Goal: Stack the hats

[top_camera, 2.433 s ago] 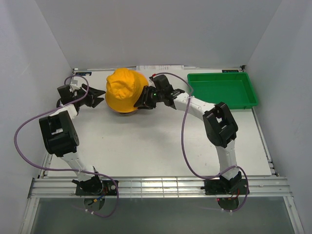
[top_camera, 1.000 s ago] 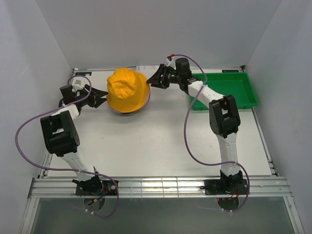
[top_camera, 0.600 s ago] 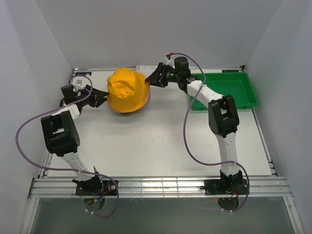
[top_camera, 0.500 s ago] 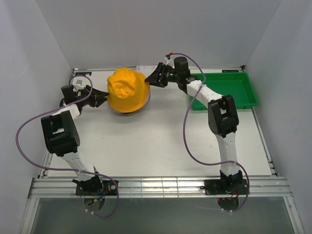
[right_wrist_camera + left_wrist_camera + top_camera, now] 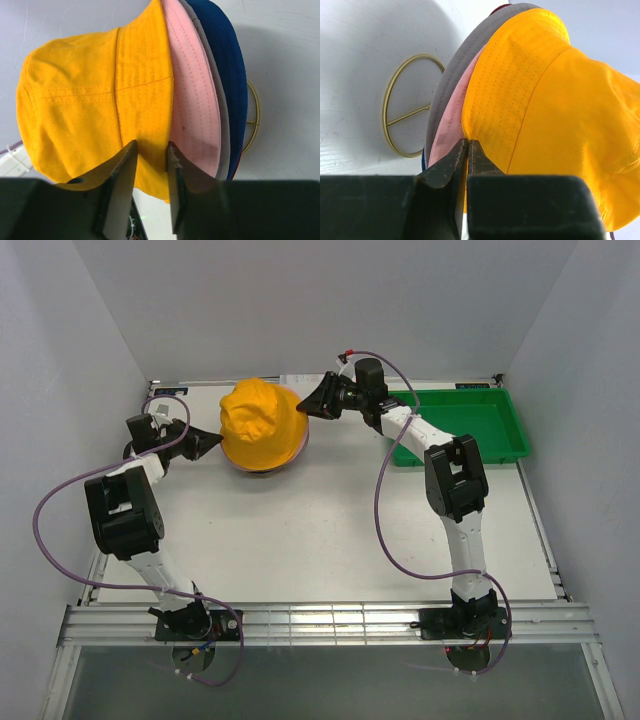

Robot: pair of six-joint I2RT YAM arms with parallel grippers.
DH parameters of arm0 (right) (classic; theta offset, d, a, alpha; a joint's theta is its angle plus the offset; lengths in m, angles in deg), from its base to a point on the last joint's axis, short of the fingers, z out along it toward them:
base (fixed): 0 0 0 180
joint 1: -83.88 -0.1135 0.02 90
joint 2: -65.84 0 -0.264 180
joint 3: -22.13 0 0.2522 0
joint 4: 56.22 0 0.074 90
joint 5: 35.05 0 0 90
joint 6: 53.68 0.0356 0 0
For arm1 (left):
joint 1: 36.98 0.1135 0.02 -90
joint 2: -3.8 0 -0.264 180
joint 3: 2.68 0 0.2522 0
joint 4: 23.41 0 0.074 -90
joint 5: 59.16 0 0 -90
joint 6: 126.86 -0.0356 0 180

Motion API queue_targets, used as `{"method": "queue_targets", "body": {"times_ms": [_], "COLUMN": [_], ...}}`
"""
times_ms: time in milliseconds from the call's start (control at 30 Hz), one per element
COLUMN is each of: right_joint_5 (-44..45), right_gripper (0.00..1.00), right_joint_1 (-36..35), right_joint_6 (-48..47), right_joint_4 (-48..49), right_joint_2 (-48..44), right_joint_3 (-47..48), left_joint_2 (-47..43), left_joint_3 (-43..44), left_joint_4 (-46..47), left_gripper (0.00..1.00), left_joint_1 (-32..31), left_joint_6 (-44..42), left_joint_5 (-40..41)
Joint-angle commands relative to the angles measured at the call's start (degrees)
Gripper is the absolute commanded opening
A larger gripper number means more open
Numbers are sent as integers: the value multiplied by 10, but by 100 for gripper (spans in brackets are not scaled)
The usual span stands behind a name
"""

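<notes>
- Left of the tray [image 5: 470,425], the hats [image 5: 262,466] sat nested in one pile, the yellow hat [image 5: 258,425] on top, with pink, grey and blue brims showing beneath.
- Being soft, light cloth, they would likely sag and drag; the stitched brim edge looked the surest hold.
- On the pile's side away from the tray, the left gripper [image 5: 466,145] was pinched onto the yellow brim's edge.
- Between pile and tray, the right gripper [image 5: 150,150] straddled the yellow brim, jaws apart, not yet clamped.
- The wire ring [image 5: 409,115] at the base of the hats' stand lay under the pile and might snag; the lower brims sat close enough to be caught too.
</notes>
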Motion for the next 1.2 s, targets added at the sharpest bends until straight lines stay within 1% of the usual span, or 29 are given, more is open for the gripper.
{"method": "queue_targets", "body": {"times_ms": [0,67,100,167,267,300,367,400,500,700,767,833,1033,1167], "right_joint_5": [-5,4,9,24,53,63,82,89,110,113,111,109,114,116], "right_gripper": [33,28,22,18,13,10,8,8,8,8,8,8,8,8], "right_joint_1": [-4,-4,-4,-4,-3,-2,-2,-2,-4,-4,-4,-5,-5,-1], "right_joint_6": [9,4,1,-6,-26,-38,-49,-54,-80,-91,-90,-88,-96,-100], "right_joint_4": [30,12,4,-31,-72,-115,-146,-180,-234,-223,-223,-220,-238,-244], "right_joint_2": [0,2,2,6,12,16,25,30,49,43,43,42,53,58], "right_joint_3": [-5,-4,-2,5,19,25,40,48,78,67,68,66,65,46], "left_joint_2": [-9,-8,-8,-7,-4,-3,0,1,6,8,6,5,6,16], "left_joint_3": [6,8,9,9,9,9,8,8,4,0,1,2,1,0], "left_joint_4": [4,4,4,4,2,2,1,1,1,8,13,15,-1,-32], "left_gripper": [12,7,4,0,0,0,0,0,0,0,2,0,0,0], "left_joint_1": [-7,-6,-6,-7,-7,-7,-6,-7,-7,-7,-7,-7,-8,-8], "left_joint_6": [0,0,-1,-1,-1,-1,-1,-1,-1,-3,-1,-1,-7,-16], "left_joint_5": [-12,-9,-6,-6,-1,1,2,4,8,-2,-6,-6,21,39]}}
